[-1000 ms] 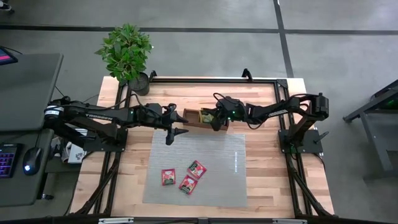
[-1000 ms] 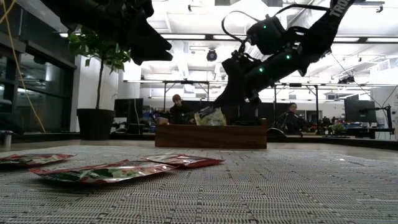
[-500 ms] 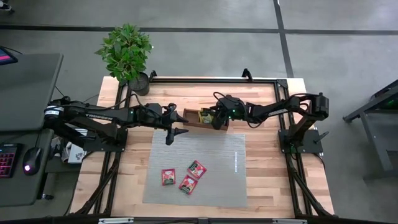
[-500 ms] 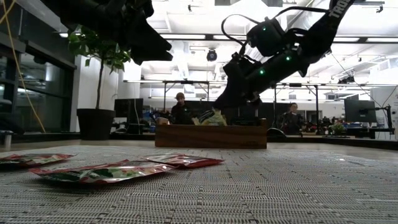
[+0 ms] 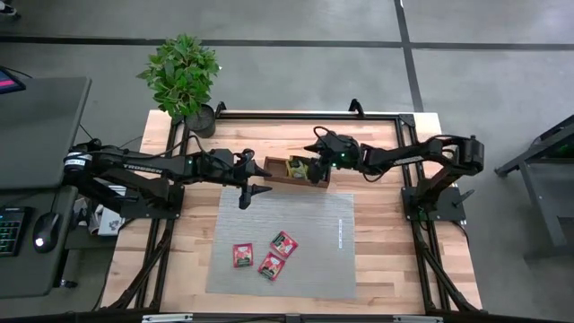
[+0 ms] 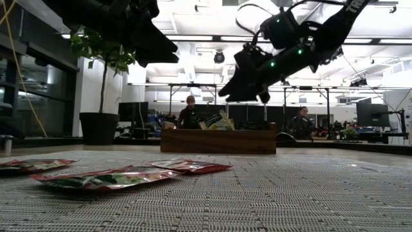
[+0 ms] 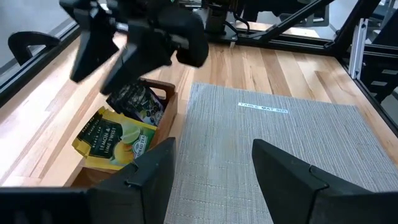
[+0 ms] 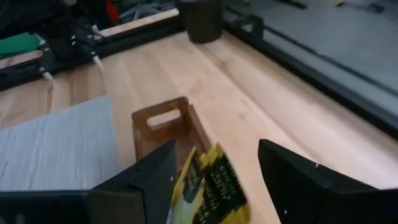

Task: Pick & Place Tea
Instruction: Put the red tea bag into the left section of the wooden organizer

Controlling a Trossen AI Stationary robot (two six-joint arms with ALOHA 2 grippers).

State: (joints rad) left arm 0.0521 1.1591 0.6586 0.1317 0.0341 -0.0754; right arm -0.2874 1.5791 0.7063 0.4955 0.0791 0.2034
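Just changed: our right gripper point(image 5: 316, 167) has let go and lifted off the wooden tray point(image 5: 272, 168); a second ago it was down in it, pinched shut.
Right jaws: wide now, holding nothing.
Yellow sachet point(image 8: 211, 180): dropped in the tray with the others.
Left gripper point(image 5: 254, 194): waiting above the grey mat's point(image 5: 314, 251) far edge, jaws wide, empty.
Red sachets point(image 5: 265, 254): three on the mat, well apart from the tray; we reckon they're next.

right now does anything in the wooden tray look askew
Yes. The yellow tea sachets in the brown wooden tray stand tilted and jumbled, poking above its rim instead of lying flat; a dark sachet leans beside them.
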